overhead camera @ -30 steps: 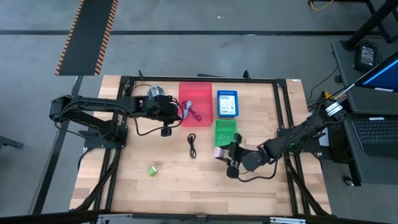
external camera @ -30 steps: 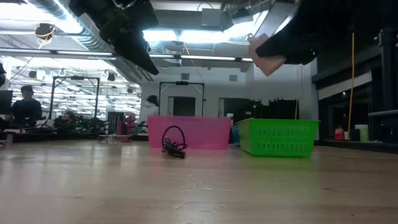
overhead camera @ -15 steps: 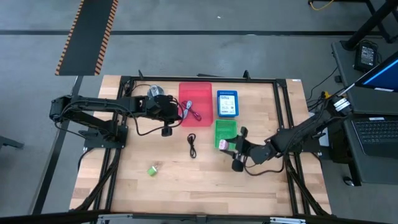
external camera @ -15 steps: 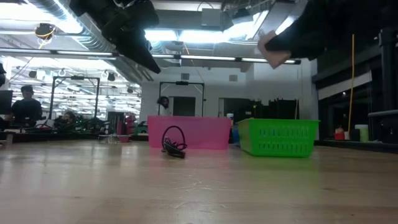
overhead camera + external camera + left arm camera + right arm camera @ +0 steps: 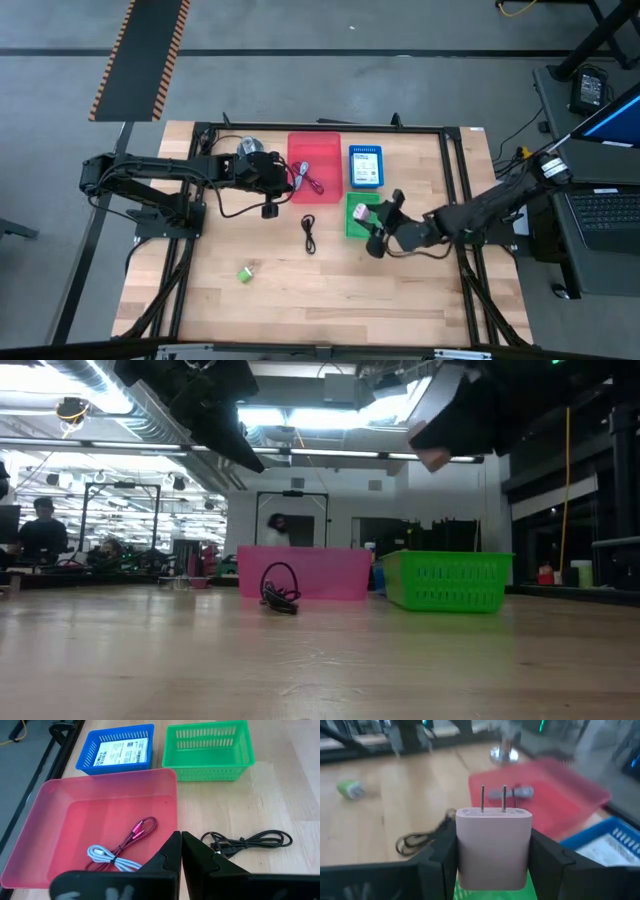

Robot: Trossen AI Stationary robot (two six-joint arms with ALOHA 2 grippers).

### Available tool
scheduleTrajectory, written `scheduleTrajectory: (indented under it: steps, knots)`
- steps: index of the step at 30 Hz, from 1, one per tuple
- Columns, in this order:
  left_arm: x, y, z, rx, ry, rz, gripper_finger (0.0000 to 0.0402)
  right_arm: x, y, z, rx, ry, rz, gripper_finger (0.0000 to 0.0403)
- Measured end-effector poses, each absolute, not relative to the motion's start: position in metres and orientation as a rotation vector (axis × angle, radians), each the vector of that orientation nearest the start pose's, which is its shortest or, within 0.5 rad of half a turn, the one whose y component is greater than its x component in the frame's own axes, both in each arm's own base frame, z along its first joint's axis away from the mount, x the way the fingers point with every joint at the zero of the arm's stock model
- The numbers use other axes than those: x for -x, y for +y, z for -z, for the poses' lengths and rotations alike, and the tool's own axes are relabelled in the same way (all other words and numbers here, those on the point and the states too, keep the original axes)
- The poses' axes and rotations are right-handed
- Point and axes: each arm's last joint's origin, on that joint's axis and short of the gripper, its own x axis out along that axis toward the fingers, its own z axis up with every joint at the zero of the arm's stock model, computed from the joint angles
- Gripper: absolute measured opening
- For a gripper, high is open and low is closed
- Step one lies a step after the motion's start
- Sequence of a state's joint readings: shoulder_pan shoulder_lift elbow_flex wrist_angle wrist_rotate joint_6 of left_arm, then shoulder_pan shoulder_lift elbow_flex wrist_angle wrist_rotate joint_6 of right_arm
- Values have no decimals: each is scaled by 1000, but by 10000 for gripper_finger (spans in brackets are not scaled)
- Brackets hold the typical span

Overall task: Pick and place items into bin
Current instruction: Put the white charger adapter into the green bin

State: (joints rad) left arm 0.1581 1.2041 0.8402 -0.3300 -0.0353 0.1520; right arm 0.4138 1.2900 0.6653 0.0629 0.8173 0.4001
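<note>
My right gripper is shut on a pink charger block with two metal prongs and hangs over the green bin. My left gripper is shut and empty. It hovers by the left side of the red bin, where a red cable and a white cable lie. A black cable and a small green block lie on the table. A white printed packet lies in the blue bin. My right gripper pinches the pink charger block between its two fingers, one on each side face. The prongs point away from the wrist. The fingers come in roughly level from the table's right. The block is lifted clear above the green bin.
A round silver disc sits on the table behind the left gripper. The three bins stand close together at the far middle of the table. Bare wood spreads along the near side. People stand in the room beyond the table.
My right gripper has carried the pink charger block toward the table's far edge, from over the bare wood near the green bin to above that bin, and has stayed shut on it. The left arm has kept still.
</note>
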Motion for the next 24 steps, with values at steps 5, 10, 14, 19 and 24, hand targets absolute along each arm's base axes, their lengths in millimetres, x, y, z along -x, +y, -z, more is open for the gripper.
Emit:
scheduleTrajectory:
  steps: [5,10,14,19,24]
  knots:
    - [-247,40,-257,-103,707,-133,8,-246,61,-220,-169,537,532,167]
    - [-247,40,-257,-103,708,-134,6,-246,43,-220,-269,659,559,167]
    - [-247,40,-257,-115,709,-130,6,-250,33,-224,-327,700,521,167]
    - [-247,40,-257,-127,710,-125,6,-253,25,-234,-324,760,550,167]
    - [-247,40,-257,-123,710,-127,6,-263,21,-229,-336,841,548,167]
